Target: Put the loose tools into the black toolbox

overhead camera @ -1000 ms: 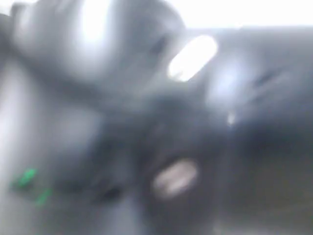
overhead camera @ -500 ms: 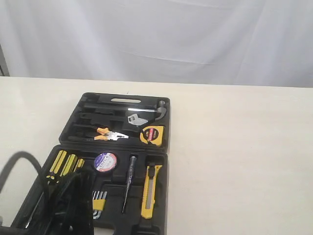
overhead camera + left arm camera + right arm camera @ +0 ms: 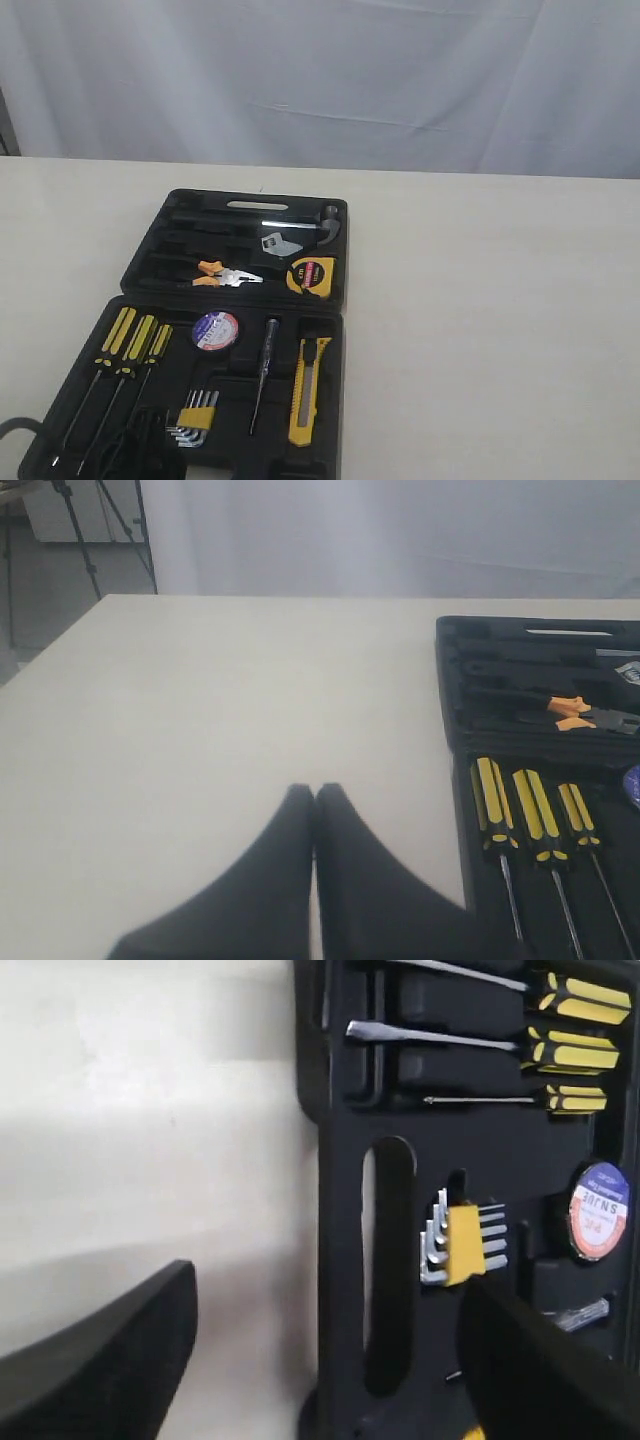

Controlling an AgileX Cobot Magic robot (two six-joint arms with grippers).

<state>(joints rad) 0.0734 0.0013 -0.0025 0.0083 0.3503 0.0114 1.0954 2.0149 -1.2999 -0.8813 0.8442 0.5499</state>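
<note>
Since half a second ago, the dark arm that covered the near-left corner of the black toolbox [image 3: 332, 440] has withdrawn, uncovering the three screwdrivers [image 3: 130, 345] and the hex keys [image 3: 195, 418].

All four loose tools are seated in recesses. The pliers [image 3: 225, 275] and tape measure [image 3: 312, 275] lie in the far half. The tape roll [image 3: 215, 330] and utility knife [image 3: 308, 390] lie in the near half. Task judged complete or nearly so.

Left gripper [image 3: 315, 792]: fingers pressed together, holding nothing, over bare table [image 3: 200, 700] left of the case, well apart from every tool.

Right gripper [image 3: 328, 1278]: fingers spread wide, empty, over the near rim by the handle slot [image 3: 388, 1260]. The hex keys show between the fingers, with the tape roll near.

Handling, as judged:
- **Pliers:** stiff and the heaviest; best taken across both handles.
- **Tape measure:** hard and rounded, likely slippery; take across its flat faces.
- **Knife:** slim and rigid; take mid-body.
- **Roll:** light and slightly yielding; take across its rim.
</note>
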